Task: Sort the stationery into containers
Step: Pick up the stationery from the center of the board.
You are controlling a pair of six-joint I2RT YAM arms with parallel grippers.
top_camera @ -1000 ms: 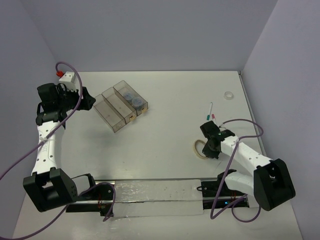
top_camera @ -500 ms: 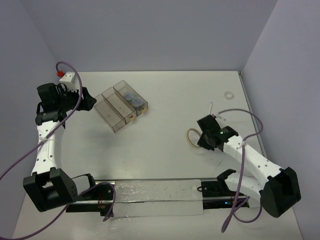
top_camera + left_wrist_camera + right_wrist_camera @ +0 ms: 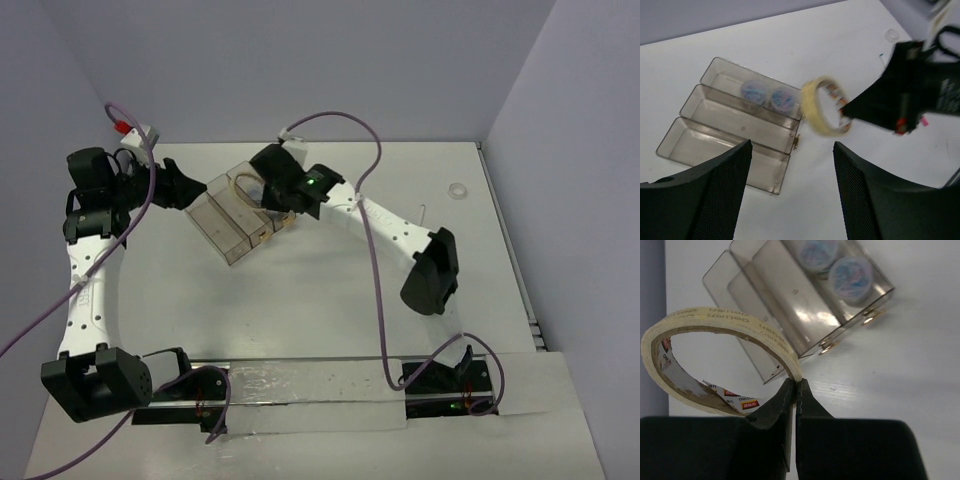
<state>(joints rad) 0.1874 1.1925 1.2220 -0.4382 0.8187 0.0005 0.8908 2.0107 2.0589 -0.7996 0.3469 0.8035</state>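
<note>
Three joined clear bins [image 3: 222,228] stand at the back left; they also show in the left wrist view [image 3: 730,117] and the right wrist view [image 3: 790,305]. Two bluish-grey round pieces [image 3: 754,90] [image 3: 852,273] lie in one outer bin. My right gripper [image 3: 262,192] [image 3: 796,385] is shut on the rim of the tan tape loop [image 3: 740,322] [image 3: 813,102] and holds it just above the bins. My left gripper [image 3: 186,190] [image 3: 792,145] is open and empty, beside the bins' left end.
A small clear ring [image 3: 458,190] [image 3: 891,34] lies at the back right near the wall. A thin white pen [image 3: 424,212] lies a little in front of the ring. The right arm stretches across the middle of the table.
My right arm swung from the right side of the table to the back left, carrying the tan loop over the bins. The left gripper shifted slightly towards the bins.
</note>
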